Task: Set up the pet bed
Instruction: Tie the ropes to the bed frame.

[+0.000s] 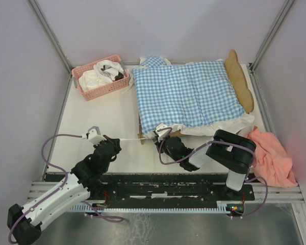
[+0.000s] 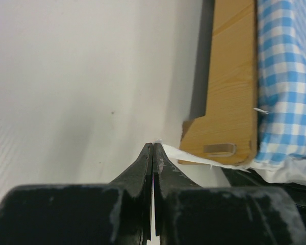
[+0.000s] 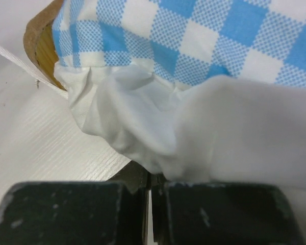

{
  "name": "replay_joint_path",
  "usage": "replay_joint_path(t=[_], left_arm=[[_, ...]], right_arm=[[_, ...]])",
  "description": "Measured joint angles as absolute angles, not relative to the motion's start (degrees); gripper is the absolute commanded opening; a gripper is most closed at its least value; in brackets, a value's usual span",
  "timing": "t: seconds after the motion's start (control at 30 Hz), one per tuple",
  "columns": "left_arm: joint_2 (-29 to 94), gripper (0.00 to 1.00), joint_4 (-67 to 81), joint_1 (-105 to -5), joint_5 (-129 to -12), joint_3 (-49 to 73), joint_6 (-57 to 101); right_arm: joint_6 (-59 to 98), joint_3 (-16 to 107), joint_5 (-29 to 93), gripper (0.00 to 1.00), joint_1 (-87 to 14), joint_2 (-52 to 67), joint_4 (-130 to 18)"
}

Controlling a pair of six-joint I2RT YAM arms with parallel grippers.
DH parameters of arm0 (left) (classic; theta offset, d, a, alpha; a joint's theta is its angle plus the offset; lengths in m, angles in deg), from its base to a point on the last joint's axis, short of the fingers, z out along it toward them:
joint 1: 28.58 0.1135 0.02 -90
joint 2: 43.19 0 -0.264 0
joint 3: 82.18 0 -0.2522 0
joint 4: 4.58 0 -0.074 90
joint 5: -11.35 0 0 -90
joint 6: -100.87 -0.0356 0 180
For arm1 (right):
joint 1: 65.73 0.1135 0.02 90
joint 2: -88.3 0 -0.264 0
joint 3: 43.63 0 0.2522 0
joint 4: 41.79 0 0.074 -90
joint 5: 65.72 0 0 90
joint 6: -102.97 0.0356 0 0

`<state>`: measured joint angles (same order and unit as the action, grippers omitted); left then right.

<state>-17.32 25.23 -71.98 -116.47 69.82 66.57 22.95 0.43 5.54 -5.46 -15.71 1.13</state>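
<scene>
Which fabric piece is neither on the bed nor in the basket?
The salmon-pink cloth, crumpled at the far right. The gingham bedding covers the pet bed, and the white cloths sit in the pink basket.

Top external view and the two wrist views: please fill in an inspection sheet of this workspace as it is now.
Surface: white table, lightly ribbed.
Job's things: pet bed at back centre, wavy headboard on the right; blue-white gingham bedding covers it.
Clutter: pink basket holding white and dark cloth, back left; peach cloth bunched at right edge.
Grippers: left gripper shut on a white strip running to the bed's near corner; right gripper shut on the bedding's white ruffle.
Cables: purple cables loop from both arms near the table's front.
Surroundings: pale walls, metal posts.
</scene>
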Motion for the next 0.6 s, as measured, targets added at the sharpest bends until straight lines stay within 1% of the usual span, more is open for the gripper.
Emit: replay_joint_path(t=[0.17, 0.6], left_arm=[[-13.0, 0.03, 27.5, -70.8, -117.6, 68.9, 68.5], [-9.7, 0.03, 28.8, -64.0, -117.8, 68.9, 69.6]], right_arm=[[23.0, 0.4, 6.3, 0.02, -6.0, -12.9, -2.7], [24.2, 0.0, 7.7, 0.02, -7.0, -11.1, -5.0]])
